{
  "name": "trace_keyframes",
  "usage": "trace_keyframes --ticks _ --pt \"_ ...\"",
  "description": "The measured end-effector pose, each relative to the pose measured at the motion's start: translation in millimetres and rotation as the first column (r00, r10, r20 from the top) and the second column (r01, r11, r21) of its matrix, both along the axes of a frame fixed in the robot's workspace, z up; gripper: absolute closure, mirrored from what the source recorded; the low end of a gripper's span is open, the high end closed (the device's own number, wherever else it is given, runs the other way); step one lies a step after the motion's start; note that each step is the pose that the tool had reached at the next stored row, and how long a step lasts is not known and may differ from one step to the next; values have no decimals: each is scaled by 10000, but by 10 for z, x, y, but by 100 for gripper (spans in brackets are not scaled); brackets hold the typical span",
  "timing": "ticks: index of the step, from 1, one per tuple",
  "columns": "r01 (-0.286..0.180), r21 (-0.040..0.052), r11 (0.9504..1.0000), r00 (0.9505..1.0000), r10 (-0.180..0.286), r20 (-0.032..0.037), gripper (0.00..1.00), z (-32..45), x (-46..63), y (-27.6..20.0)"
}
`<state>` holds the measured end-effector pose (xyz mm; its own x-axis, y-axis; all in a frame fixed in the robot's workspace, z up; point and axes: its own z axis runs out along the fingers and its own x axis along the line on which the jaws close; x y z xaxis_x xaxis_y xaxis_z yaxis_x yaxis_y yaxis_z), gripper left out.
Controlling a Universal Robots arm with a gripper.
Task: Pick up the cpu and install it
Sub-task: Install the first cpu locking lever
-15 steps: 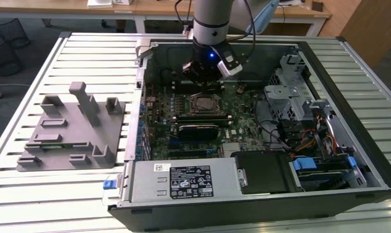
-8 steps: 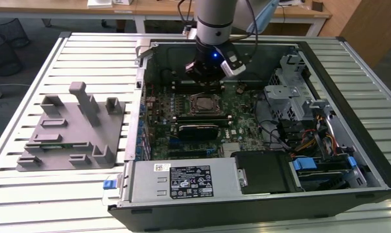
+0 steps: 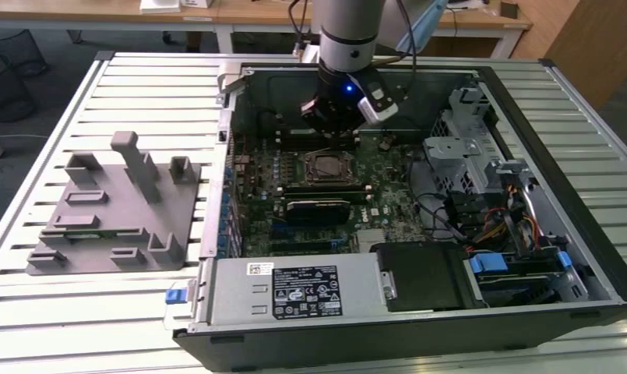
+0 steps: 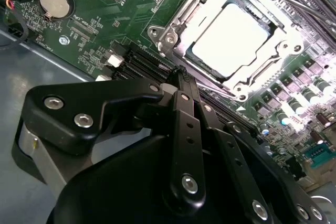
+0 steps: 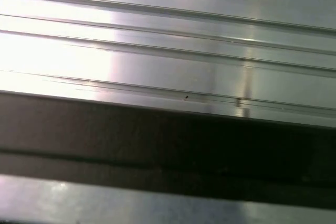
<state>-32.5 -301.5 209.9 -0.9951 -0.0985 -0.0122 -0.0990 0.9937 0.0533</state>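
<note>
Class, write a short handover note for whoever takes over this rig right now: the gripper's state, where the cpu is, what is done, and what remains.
Gripper: looks shut and holds nothing. It hangs close above the motherboard, just beside the socket, inside the open computer case.
Cpu: lies in the socket, pale top up, with the metal retaining frame around it.
Done: the cpu sits in the socket.
Left: whether the frame is latched cannot be told from here, so treat it as unconfirmed.
</note>
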Motion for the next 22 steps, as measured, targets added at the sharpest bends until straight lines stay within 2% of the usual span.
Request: trace_keyframes --ticks 8,16,22 --pt "-1 -28 10000 10000 1 -1 89 -34 6 -1" --pt "-1 -262 9997 10000 1 -1 89 -101 6 -1" --pt "0 -261 9997 10000 0 -1 89 -99 8 -1"
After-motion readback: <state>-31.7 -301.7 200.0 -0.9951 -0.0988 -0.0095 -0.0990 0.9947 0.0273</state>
